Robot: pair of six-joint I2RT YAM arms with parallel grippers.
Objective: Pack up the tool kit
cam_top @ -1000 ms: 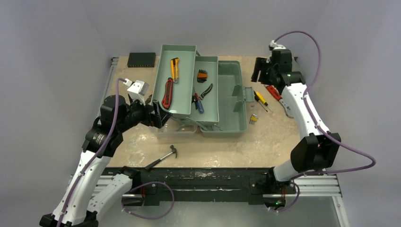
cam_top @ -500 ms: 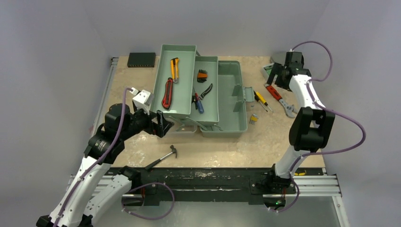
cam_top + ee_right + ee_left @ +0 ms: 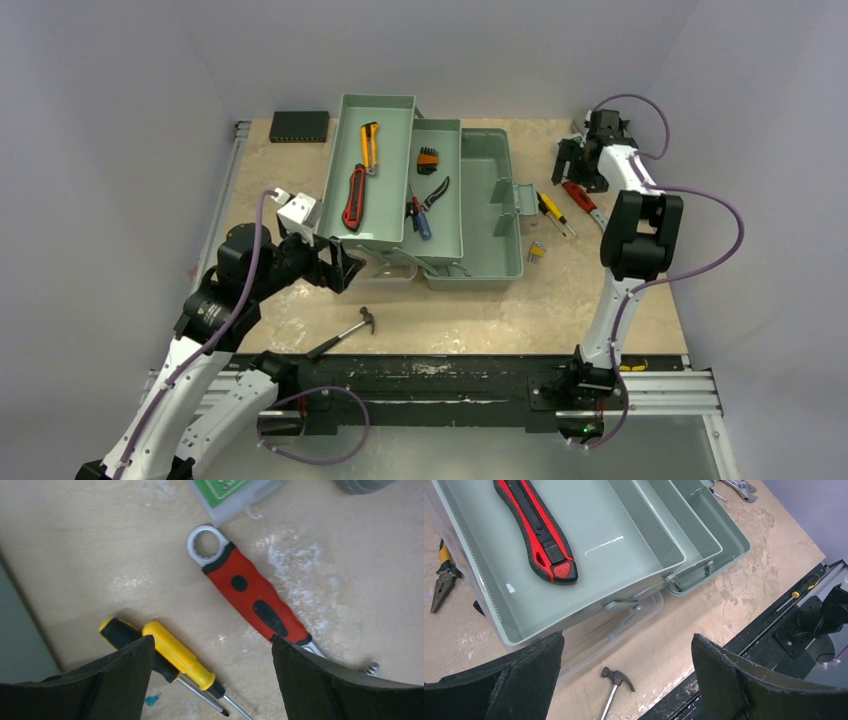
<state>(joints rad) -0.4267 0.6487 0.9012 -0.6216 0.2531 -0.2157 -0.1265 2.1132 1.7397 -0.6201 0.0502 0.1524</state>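
Note:
The sage-green toolbox (image 3: 495,210) stands open mid-table with its fold-out trays (image 3: 385,225) spread left. A red knife (image 3: 354,197) (image 3: 536,527) and a yellow knife (image 3: 369,146) lie in the upper tray; pliers (image 3: 432,195) lie in the lower one. My left gripper (image 3: 345,265) (image 3: 627,637) hangs open by the tray's near corner, above a small hammer (image 3: 345,333) (image 3: 616,680). My right gripper (image 3: 575,165) (image 3: 212,640) is open over a red-handled wrench (image 3: 255,600) (image 3: 580,197) and two screwdrivers (image 3: 182,657) (image 3: 552,213), holding nothing.
A flat black box (image 3: 299,125) sits at the back left corner. A small case with a green label (image 3: 227,492) lies just beyond the wrench. A small hex key set (image 3: 537,250) lies right of the toolbox. Yellow-handled pliers (image 3: 441,577) lie left of the trays.
The right arm has come down and its gripper has shifted slightly right to hang over the wrench, its jaws now wider. The left gripper has backed a little away from the tray.

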